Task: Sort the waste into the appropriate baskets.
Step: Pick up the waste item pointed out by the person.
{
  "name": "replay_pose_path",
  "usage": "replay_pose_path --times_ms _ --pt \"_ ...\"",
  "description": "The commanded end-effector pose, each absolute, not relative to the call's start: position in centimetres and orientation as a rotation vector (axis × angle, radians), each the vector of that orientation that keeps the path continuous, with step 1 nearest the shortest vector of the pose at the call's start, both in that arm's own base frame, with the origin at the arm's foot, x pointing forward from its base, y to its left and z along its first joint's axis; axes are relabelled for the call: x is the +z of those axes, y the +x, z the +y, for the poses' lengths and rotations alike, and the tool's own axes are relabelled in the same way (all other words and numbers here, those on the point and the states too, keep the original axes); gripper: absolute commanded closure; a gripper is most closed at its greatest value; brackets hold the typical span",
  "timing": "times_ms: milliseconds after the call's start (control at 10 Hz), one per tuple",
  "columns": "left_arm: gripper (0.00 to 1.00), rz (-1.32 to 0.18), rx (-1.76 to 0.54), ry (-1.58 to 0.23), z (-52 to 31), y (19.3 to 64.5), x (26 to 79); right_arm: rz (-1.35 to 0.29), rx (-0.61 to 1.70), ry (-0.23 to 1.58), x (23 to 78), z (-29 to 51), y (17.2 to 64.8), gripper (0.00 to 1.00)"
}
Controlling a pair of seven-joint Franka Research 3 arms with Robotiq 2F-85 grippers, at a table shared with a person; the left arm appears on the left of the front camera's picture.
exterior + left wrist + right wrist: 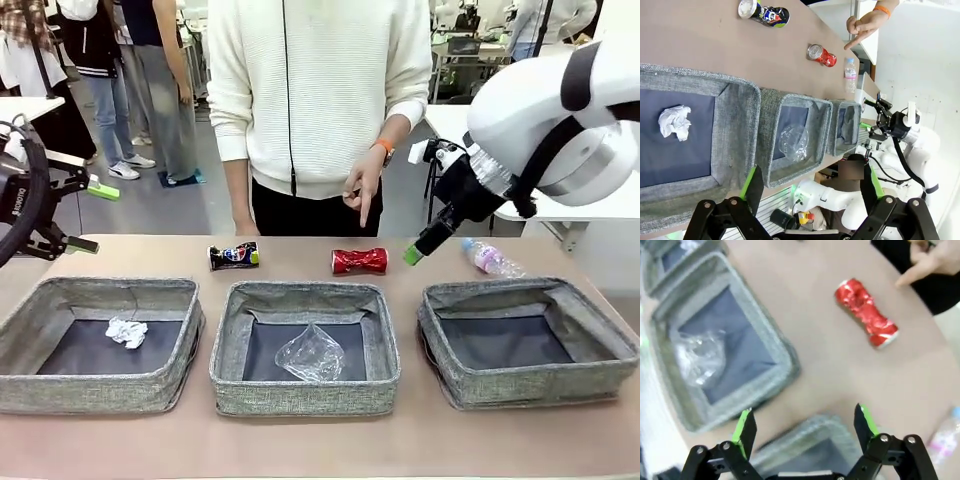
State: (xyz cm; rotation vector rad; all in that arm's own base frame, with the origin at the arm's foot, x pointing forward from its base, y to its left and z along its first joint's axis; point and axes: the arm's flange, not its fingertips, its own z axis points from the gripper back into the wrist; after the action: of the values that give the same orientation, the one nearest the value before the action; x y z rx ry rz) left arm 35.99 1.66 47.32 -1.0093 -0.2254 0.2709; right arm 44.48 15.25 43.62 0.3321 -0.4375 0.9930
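Three grey baskets stand in a row near me. The left basket [185, 335] holds a white paper wad [127, 332] [675, 122]. The middle basket [228, 345] holds a clear plastic piece [310, 352] [700, 357]. The right basket [525, 295] shows a bare dark base. Behind them on the table lie a dark-blue can [233, 256], a red can [359, 261] [867, 312] and a small bottle [490, 258]. My right gripper [425, 240] [805, 427] hangs open above the table between the red can and the bottle. My left gripper [95, 216] [811, 185] is open at the far left.
A person in a white sweater stands at the far side, one hand [362, 190] pointing down at the red can. The table [300, 440] has bare wood in front of the baskets and between the cans.
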Motion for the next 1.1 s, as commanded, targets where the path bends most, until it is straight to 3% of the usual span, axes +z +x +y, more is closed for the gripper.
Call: replay_pose_path --times_ms 0,200,600,1000 --pt "0.0 -0.242 0.254 -1.035 1.7 36.0 47.3 -0.537 1.097 0.173 42.9 13.9 49.6 0.0" --pt "0.0 -0.242 0.254 -1.035 1.7 36.0 47.3 -0.474 1.246 0.172 40.9 14.3 54.3 0.0" --pt "0.0 -0.242 0.254 -1.035 1.7 36.0 47.3 -0.478 1.424 0.439 35.5 15.0 61.3 0.0" --pt "0.0 -0.242 0.254 -1.035 1.7 36.0 47.3 -0.481 1.395 0.509 30.6 16.6 61.8 0.0"
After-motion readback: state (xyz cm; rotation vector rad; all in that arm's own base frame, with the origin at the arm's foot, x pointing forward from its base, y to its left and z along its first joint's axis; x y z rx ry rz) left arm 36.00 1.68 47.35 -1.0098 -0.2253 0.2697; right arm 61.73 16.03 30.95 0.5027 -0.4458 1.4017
